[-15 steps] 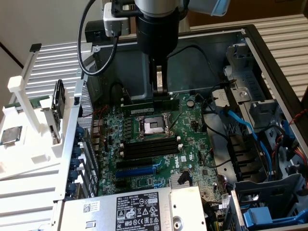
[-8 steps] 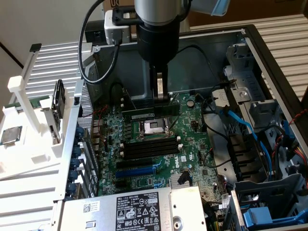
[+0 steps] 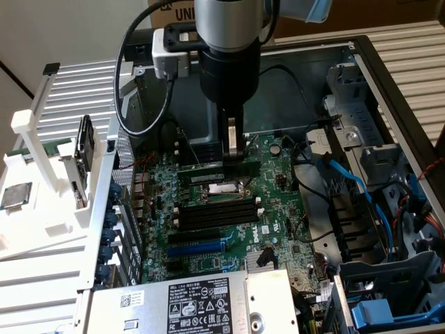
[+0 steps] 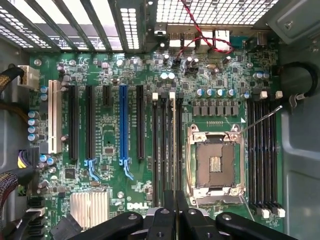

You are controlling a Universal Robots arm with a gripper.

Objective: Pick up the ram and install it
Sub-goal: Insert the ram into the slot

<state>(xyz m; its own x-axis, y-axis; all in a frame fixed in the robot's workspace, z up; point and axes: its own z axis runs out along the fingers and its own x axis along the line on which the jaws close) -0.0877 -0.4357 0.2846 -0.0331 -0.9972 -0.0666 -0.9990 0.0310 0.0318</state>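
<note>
Gripper [image 3: 235,154], closed on the ram [image 4: 173,145], holds the stick edge-on over the black memory slots [image 3: 217,214] at the exterior view's centre, beside the CPU socket [image 4: 215,167]; seating appears unfinished.

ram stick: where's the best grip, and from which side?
Pinch the ram mid-length across its two flat faces, coming from above. It is long, thin and on edge over the black memory slots, so its lower edge is left free. The gripper grips it this way.
</note>
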